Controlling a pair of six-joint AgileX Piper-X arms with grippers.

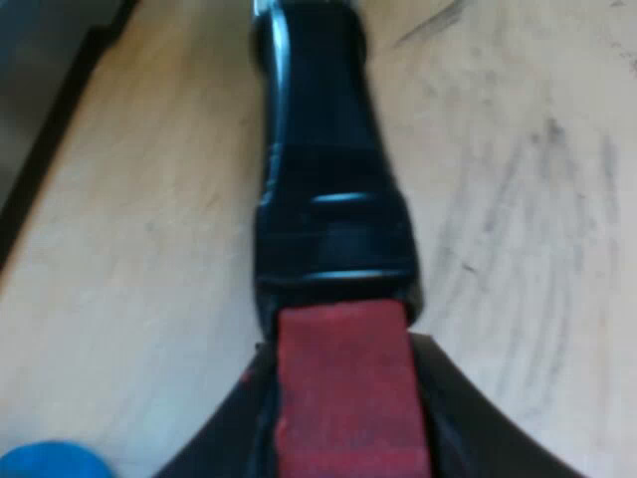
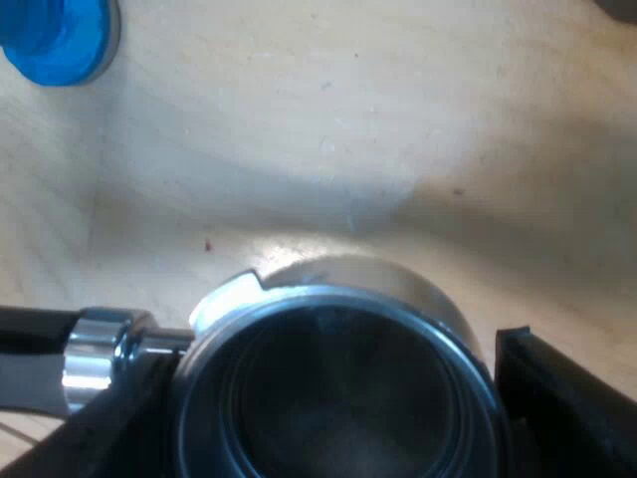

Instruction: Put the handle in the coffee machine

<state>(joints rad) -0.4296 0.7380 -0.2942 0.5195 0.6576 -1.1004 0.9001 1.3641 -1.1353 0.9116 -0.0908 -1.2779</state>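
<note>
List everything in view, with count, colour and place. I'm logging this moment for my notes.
holder: one, metal cup with a black handle ending in red, over the table; I cannot tell whether it is resting or lifted
tamper: one, blue, on the table, apart from the holder
table: one, light wood, beneath everything
dark strip: one, black-grey, along the wood's edge; I cannot tell what it is
left hand: one, black, shut on the holder's red end
right hand: one, black, at the holder's metal cup
</note>
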